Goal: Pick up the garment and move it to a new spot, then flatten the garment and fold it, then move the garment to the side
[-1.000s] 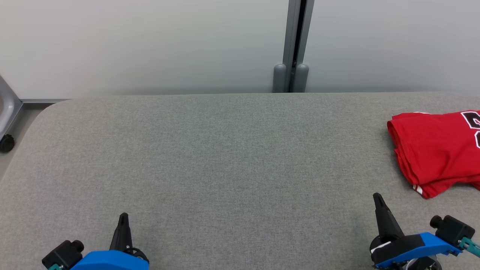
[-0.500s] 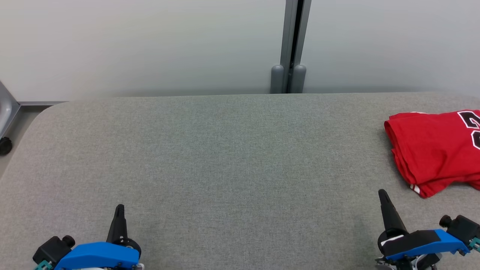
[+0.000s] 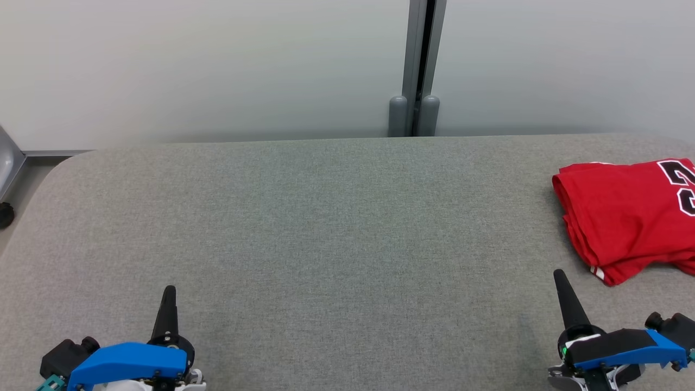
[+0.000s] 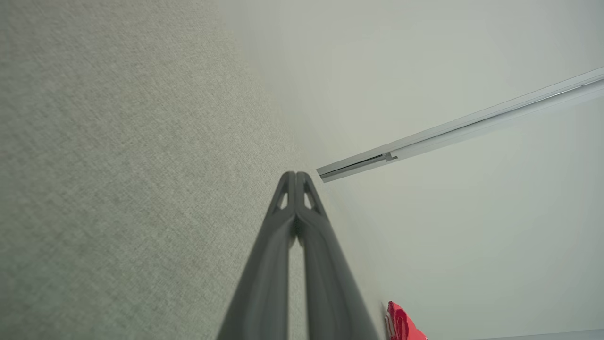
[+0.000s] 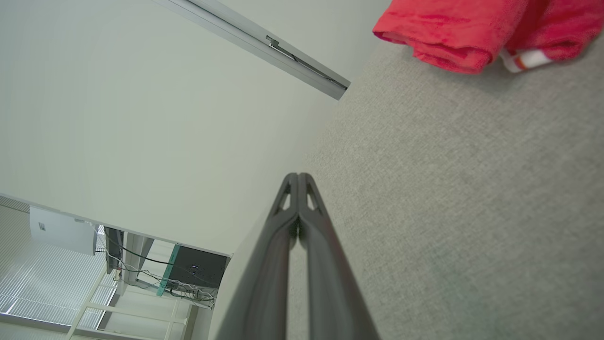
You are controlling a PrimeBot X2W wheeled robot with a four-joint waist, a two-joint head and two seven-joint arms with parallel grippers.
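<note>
We judge the task to be at its last step. The garment, a red jersey with black-and-white numerals, lies folded at the far right of the grey surface, and the edge of the head view cuts off its right part. What is left, as we read it, is to leave it alone and park the arms cleanly.

The left jaws are pressed fully together and hold nothing. Their fingers point up the head view at the lower left, well apart from the garment. The right jaws are likewise closed tight and empty, with their fingers at the lower right, near the garment's front corner but not touching it.

To finish well, we would hold the right arm low and away from that near corner, where a white-trimmed hem sticks out from under the fold. A brush of a fingertip there could drag the layers open. Any move should go back toward us, not sideways to the right. If the fold needs squaring, we would press from above rather than push at the edge, since the stacked layers look loose along the left side.

A pale wall runs behind the surface, with a grey metal post and two rounded caps at its foot. A black castor sits off the left corner. We see nothing standing between the right arm and the garment.
</note>
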